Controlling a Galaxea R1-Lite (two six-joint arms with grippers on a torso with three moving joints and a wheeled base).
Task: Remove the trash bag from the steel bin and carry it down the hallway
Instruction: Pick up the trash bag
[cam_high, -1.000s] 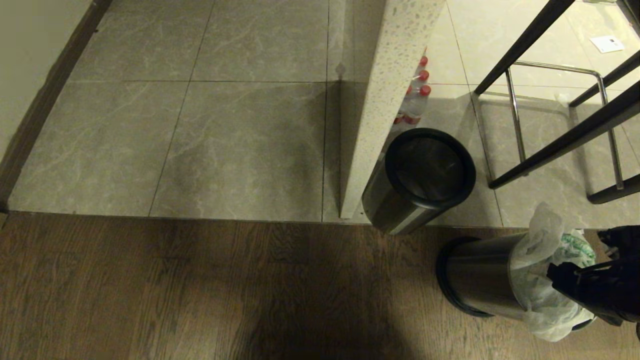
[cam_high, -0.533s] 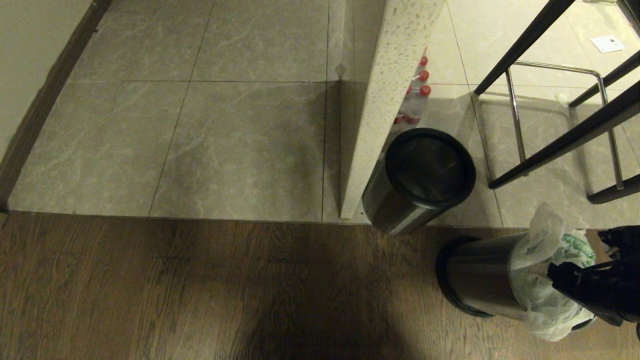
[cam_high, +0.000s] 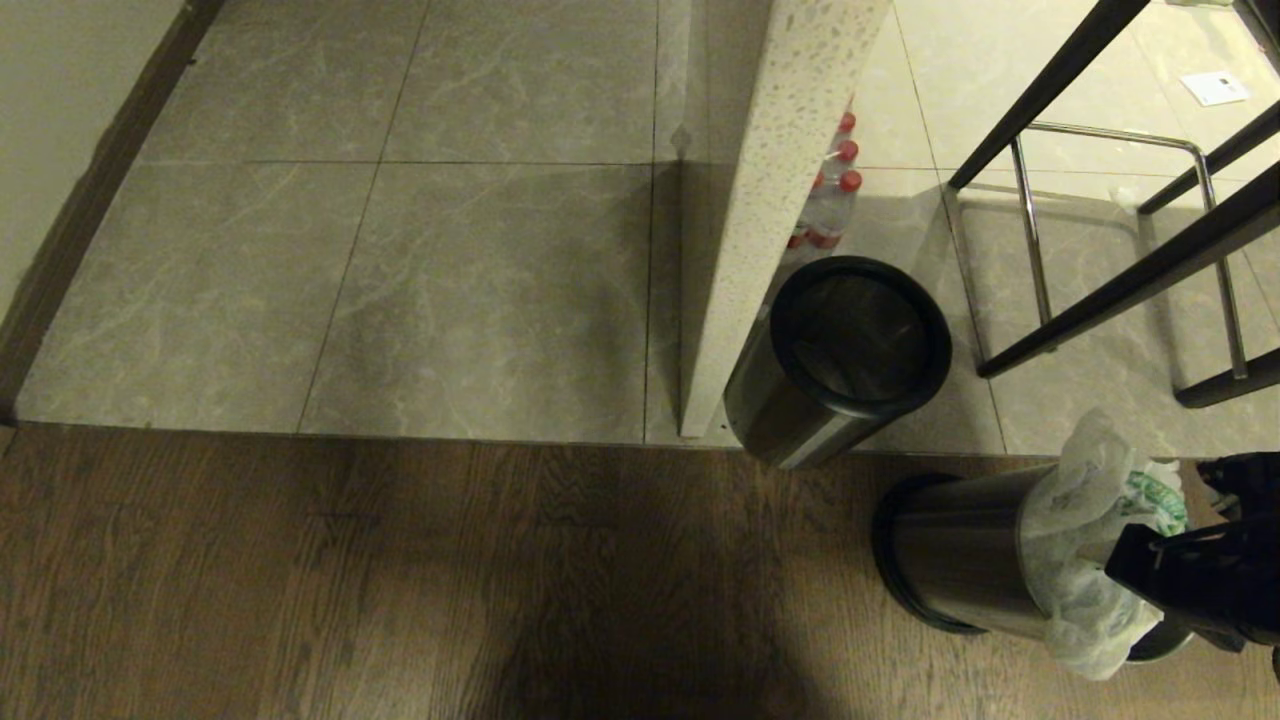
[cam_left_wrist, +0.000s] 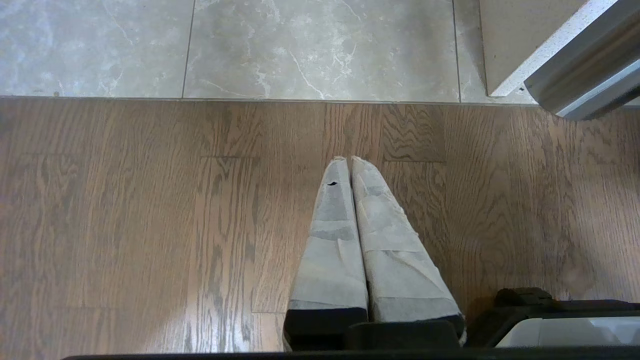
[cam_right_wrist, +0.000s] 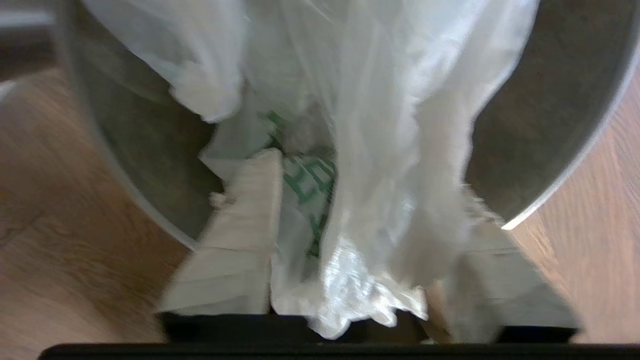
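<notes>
Crinkled plastic of the trash bag is bunching between the right gripper's half-closed fingers at the steel bin's four-o'clock mouth; squeezing fully before lifting looks wise.

Greys, browns and one flash of green

The trash bag is translucent whitish with green print, lining the brushed-steel bin with its black base ring; a second steel bin has a black rim. The hallway tiles are grey with pale veins, edged by a dark baseboard under a pale wall. The wood-plank floor is dark brown and grained. The partition is cream, speckled. The bottles wear red caps. The left pincer has pale grey wrapped fingers
</notes>
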